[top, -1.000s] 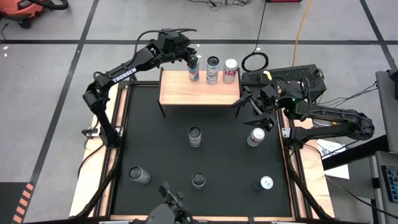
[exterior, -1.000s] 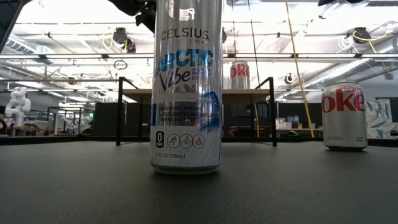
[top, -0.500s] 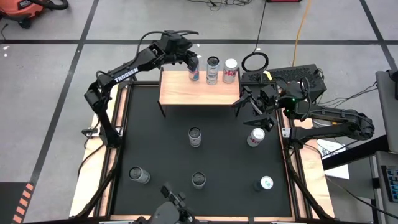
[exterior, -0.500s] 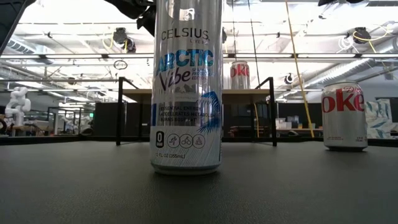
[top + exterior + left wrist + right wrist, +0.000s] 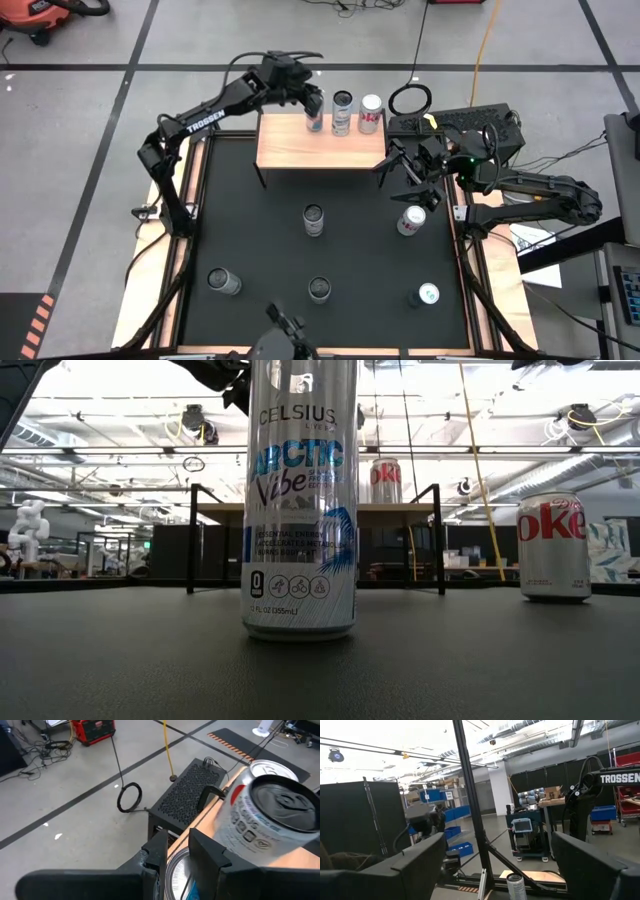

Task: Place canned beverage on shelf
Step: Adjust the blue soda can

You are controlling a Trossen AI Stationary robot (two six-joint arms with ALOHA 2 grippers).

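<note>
The left gripper (image 5: pixel 312 100) is clamped on an upright can (image 5: pixel 314 119) at the shelf (image 5: pixel 320 148) back edge, reaching down at a slant, the can's axis vertical. The right gripper (image 5: pixel 400 165), fingers wide and empty, hangs beside the shelf, well above a Coke can (image 5: pixel 411 221) on the worktop (image 5: pixel 260 240).

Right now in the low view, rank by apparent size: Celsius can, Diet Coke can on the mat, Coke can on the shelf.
1. Celsius can, largest, but it stands nearest the camera.
2. Diet Coke can on the mat.
3. Coke can on the shelf, smallest, and farthest.
Apparent size only; distance skews it.
</note>
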